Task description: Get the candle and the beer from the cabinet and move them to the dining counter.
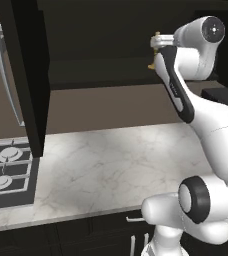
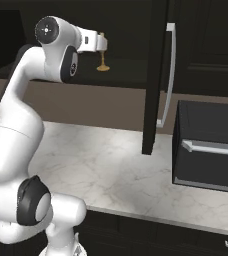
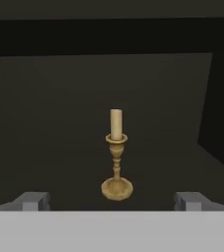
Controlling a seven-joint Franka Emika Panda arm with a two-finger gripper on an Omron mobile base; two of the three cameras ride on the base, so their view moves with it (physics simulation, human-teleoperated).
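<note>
The candle [image 3: 116, 157], a slim tan-gold candlestick with a flared base, stands upright on the shelf of the open cabinet [image 3: 50, 98]. In the hand view it is centred just ahead of my gripper [image 3: 111, 202]. The gripper is open, with its fingertips [image 3: 33, 201] wide apart and nothing between them. In the right base view the hand reaches into the cabinet, right by the candle [image 2: 103, 62]. From the left base view the arm covers most of the candle [image 1: 150, 65]. The beer and the dining counter are out of view.
Both cabinet doors are swung open over the marble counter [image 1: 111, 160], the left one [image 1: 26, 75] and the right one [image 2: 156, 75] with its long silver handle. A gas hob [image 1: 6, 170] lies at the left. A black box with a bar handle [image 2: 211, 150] sits at the right.
</note>
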